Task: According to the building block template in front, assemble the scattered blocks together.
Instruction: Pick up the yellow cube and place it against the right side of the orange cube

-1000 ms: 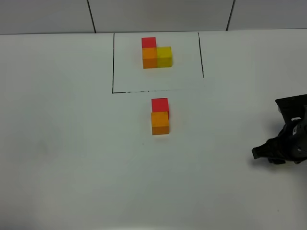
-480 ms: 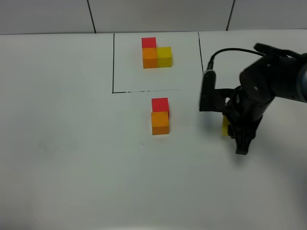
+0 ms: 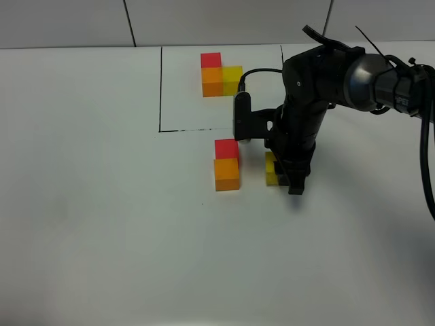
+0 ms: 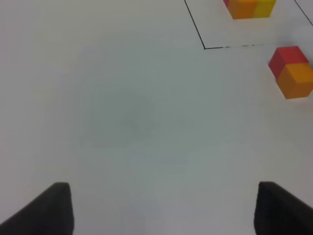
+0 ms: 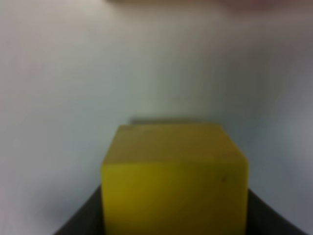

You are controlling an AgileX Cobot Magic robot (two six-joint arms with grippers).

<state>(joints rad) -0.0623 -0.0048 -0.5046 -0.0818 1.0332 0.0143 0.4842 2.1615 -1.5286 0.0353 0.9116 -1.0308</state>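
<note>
From the high camera I see the template [image 3: 221, 76] inside the black lines at the far side of the table [image 3: 102, 224]: red at the back, orange in front of it, yellow touching the orange one's right side. Below the frame sit my loose red block [image 3: 226, 148] and orange block [image 3: 227, 174], touching, red behind orange. The right gripper [image 3: 282, 178] is just to their right, clenched on the yellow block [image 3: 270, 168], which stands near the orange block but apart from it, a visible strip of table between them. I cannot tell from here whether the yellow block rests on the table or hangs just above it.

The left wrist camera shows the left gripper [image 4: 161, 208] released, its two dark fingertips wide apart over bare table, well clear of the red and orange pair at the edge of that view. It has no part in this step, as far as I judge.

The right wrist camera is filled by the yellow block [image 5: 173, 183], held between the two dark fingers, faces looking square to the camera.

To do this step well, I would slide the yellow block sideways until its face meets the orange block's right side, edges flush as in the template. I would go slowly, because a firm push could shove the pair out of line, and let go only once it sits flat.
</note>
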